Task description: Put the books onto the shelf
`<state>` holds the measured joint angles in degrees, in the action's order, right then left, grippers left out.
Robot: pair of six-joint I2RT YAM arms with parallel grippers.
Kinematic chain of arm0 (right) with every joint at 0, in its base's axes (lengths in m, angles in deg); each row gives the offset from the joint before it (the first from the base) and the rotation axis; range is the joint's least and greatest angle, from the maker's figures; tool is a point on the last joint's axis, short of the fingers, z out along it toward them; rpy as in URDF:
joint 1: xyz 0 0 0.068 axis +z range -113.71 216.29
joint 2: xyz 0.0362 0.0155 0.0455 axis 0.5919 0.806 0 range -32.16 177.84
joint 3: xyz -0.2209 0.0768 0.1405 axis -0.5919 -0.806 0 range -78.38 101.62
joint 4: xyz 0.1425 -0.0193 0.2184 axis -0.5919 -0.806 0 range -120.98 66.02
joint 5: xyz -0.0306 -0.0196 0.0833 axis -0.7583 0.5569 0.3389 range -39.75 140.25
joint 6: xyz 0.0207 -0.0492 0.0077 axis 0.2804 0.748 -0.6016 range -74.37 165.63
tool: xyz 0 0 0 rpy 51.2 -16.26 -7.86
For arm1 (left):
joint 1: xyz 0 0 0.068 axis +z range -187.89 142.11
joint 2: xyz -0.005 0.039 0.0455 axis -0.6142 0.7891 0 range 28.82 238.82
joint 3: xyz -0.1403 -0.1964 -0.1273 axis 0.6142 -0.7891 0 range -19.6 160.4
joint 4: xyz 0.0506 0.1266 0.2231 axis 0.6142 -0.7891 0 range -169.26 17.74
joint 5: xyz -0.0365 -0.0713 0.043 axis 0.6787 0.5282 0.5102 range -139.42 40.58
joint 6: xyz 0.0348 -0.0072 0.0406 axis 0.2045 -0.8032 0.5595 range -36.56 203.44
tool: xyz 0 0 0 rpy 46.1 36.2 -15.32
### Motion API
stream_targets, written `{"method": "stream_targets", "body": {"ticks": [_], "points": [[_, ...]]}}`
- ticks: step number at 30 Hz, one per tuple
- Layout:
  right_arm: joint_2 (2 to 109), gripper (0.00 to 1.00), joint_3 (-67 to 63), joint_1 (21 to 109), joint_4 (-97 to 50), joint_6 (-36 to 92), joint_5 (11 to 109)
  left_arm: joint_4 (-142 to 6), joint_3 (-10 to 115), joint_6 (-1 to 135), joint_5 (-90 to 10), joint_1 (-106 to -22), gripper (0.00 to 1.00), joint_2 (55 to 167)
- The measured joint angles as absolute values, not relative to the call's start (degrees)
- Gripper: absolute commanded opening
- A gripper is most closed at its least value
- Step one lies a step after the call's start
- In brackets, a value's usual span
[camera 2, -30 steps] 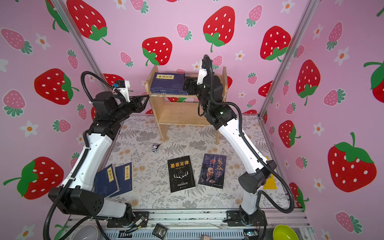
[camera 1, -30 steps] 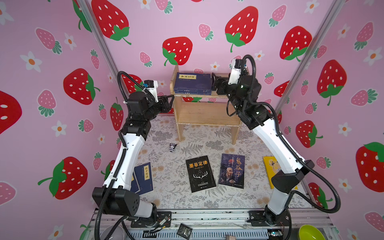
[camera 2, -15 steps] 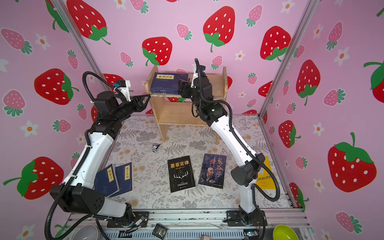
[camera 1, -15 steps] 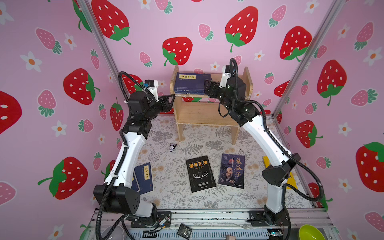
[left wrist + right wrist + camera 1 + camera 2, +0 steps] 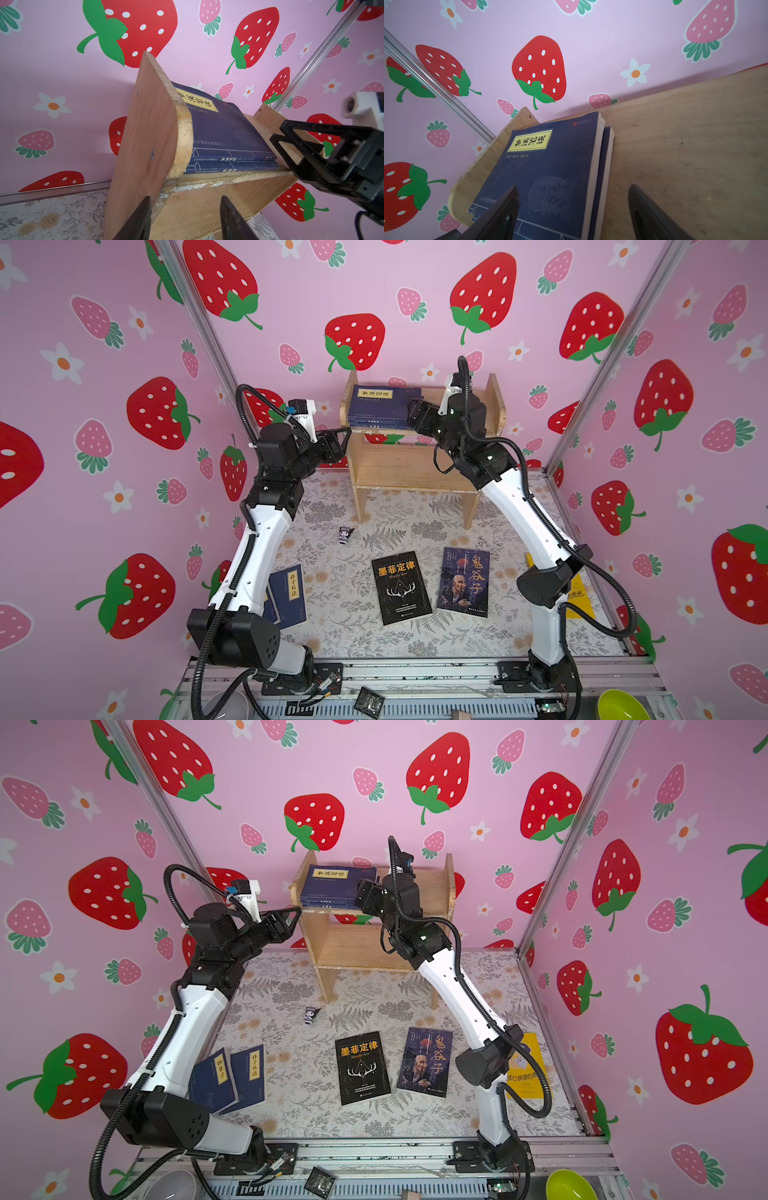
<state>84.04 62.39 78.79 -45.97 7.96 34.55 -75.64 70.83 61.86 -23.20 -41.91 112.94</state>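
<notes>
My right gripper (image 5: 573,186), jaws wide and empty, straddles the right edge of two stacked navy books (image 5: 550,166), top left on the shelf (image 5: 415,466). My left gripper (image 5: 184,199), parted and empty, sits beside its left panel. Only the top views show the black book (image 5: 401,587) on the mat (image 5: 324,510).

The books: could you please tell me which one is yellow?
The yellow book lies at the right edge of the mat, partly hidden behind the right arm. All the others have navy, black or dark covers.
</notes>
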Motion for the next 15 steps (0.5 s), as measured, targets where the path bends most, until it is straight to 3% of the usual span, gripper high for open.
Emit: {"method": "stream_targets", "body": {"ticks": [15], "points": [[87.38, 0.81, 64.60, 81.02, -40.73, 0.46, 38.42, -71.96, 71.38, 58.86, -19.24, -42.06, 0.59, 115.98]]}}
